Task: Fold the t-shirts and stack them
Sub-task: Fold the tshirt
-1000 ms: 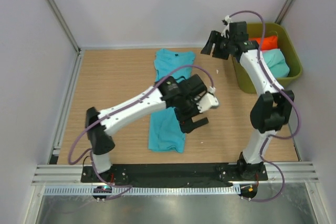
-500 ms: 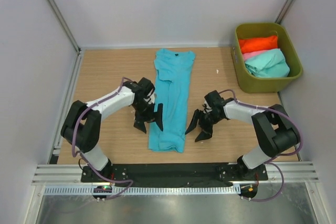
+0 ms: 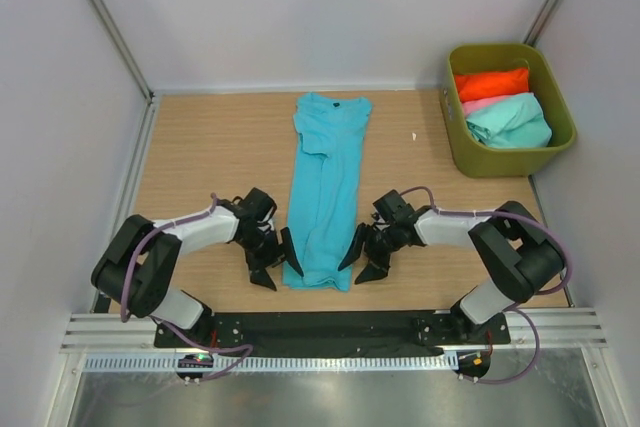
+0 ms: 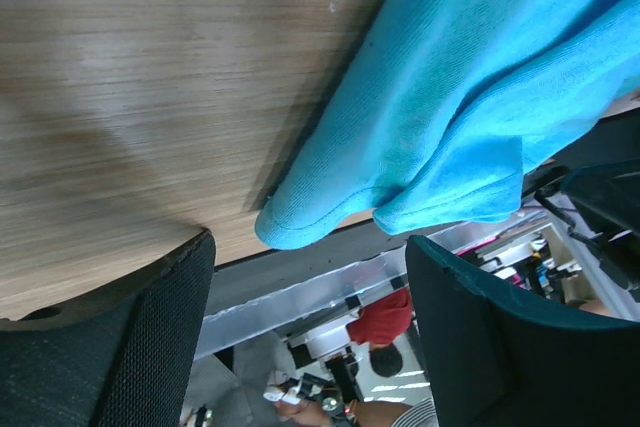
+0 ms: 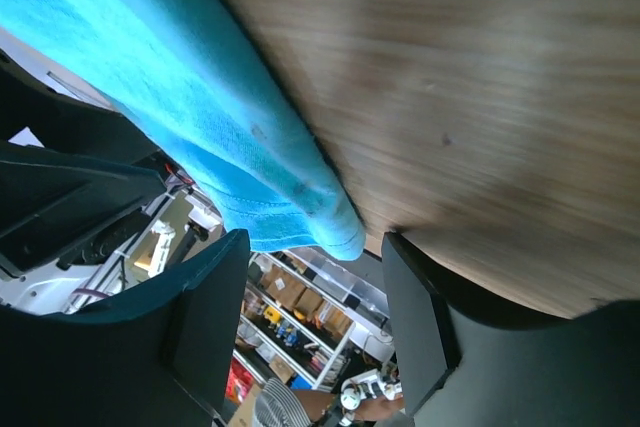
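A turquoise-blue t-shirt (image 3: 325, 187) lies folded lengthwise into a long strip down the middle of the table. My left gripper (image 3: 277, 267) stands open at its near left hem corner. My right gripper (image 3: 360, 259) stands open at the near right corner. In the left wrist view the hem corner (image 4: 300, 225) sits just at the mouth of the open gripper (image 4: 310, 243), between the fingers (image 4: 150, 347). In the right wrist view the other corner (image 5: 335, 232) likewise lies at the mouth of the open gripper (image 5: 315, 243). Neither gripper pinches the cloth.
An olive-green bin (image 3: 458, 152) at the back right holds an orange-red t-shirt (image 3: 492, 82), a pink one (image 3: 478, 104) and a mint-green one (image 3: 512, 119). White walls and metal rails enclose the wooden table (image 3: 200, 147). The black base plate (image 3: 320, 325) runs just in front of the hem.
A second ago the left arm hung over the shirt and the right reached toward the shirt's far end. Both have come down and toward the near edge, to the hem corners, and their jaws have narrowed slightly.
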`<act>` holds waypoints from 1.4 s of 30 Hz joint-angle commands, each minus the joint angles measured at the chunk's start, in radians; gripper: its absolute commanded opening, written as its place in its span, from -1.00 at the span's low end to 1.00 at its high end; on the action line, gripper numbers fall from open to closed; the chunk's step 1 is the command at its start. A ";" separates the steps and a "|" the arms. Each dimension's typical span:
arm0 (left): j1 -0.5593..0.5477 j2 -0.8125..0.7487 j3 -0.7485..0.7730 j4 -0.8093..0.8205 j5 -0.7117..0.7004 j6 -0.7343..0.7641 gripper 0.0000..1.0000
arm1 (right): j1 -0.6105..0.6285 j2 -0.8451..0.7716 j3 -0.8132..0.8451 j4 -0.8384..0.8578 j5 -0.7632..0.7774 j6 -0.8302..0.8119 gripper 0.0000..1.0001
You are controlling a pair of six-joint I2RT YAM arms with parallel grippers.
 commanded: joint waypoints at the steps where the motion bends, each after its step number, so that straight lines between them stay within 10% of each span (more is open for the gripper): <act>1: 0.011 -0.030 -0.041 0.121 -0.028 -0.047 0.55 | 0.036 0.003 -0.011 0.034 0.037 0.027 0.23; 16: 0.029 0.027 -0.064 0.247 -0.045 -0.067 -0.03 | 0.052 0.022 -0.043 0.095 0.044 0.034 -0.19; 22: 0.029 0.019 -0.041 0.220 -0.052 -0.039 -1.00 | 0.043 -0.009 -0.034 0.103 0.032 0.011 -0.95; 42: 0.121 0.123 0.609 0.053 -0.012 0.284 -1.00 | -0.246 0.026 0.535 -0.241 0.087 -0.357 -0.97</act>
